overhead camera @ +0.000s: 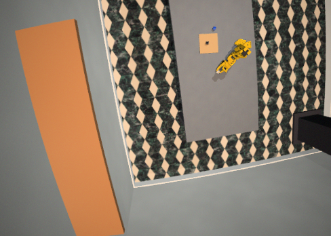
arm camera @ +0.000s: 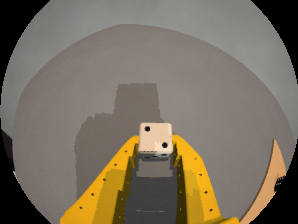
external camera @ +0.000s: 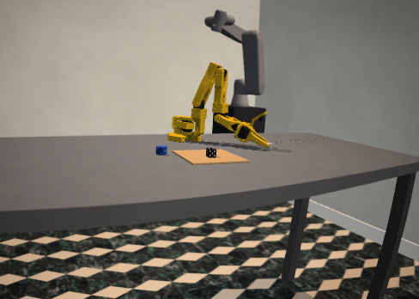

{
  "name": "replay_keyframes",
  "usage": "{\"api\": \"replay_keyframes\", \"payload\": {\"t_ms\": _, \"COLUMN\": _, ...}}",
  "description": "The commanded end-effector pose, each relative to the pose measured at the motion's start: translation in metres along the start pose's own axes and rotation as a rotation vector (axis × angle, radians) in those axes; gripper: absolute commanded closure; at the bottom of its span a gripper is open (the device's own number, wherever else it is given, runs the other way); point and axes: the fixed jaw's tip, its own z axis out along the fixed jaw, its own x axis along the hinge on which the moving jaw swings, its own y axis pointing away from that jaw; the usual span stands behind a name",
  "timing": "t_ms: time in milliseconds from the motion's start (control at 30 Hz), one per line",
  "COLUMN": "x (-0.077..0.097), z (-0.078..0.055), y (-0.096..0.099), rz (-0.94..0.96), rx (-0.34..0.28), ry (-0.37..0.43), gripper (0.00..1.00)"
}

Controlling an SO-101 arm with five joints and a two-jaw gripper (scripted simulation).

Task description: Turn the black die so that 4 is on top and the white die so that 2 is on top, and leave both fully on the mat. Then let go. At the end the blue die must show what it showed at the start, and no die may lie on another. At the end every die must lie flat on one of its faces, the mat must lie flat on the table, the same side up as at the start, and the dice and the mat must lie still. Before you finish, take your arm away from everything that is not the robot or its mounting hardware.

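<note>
My gripper is shut on the white die, which sits between the fingertips beside the mat. The white die shows a two-pip face towards the wrist camera; whether it touches the table is hard to tell. The black die sits on the orange mat, near its middle; its top pips are too small to read. The blue die lies on the table just off the mat.
The grey table carries the arm's base on the far side of the mat from the exterior view. A grey robot arm stands on a dark block behind the table.
</note>
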Motion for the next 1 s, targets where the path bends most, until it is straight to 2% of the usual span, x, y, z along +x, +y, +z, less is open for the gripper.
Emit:
{"api": "replay_keyframes", "payload": {"t_ms": 0, "x": -0.0096, "z": 0.0024, "y": 0.0022, "rz": -0.010, "rx": -0.008, "ry": -0.049, "gripper": 1.00}}
{"api": "replay_keyframes", "payload": {"t_ms": 367, "x": -0.0096, "z": 0.0024, "y": 0.0022, "rz": -0.010, "rx": -0.008, "ry": -0.049, "gripper": 0.90}}
{"api": "replay_keyframes", "payload": {"t_ms": 733, "x": -0.0096, "z": 0.0024, "y": 0.0022, "rz": -0.010, "rx": -0.008, "ry": -0.049, "gripper": 0.88}}
{"api": "replay_keyframes", "payload": {"t_ms": 967, "x": -0.0096, "z": 0.0024, "y": 0.0022, "rz": -0.010, "rx": -0.008, "ry": -0.049, "gripper": 0.82}}
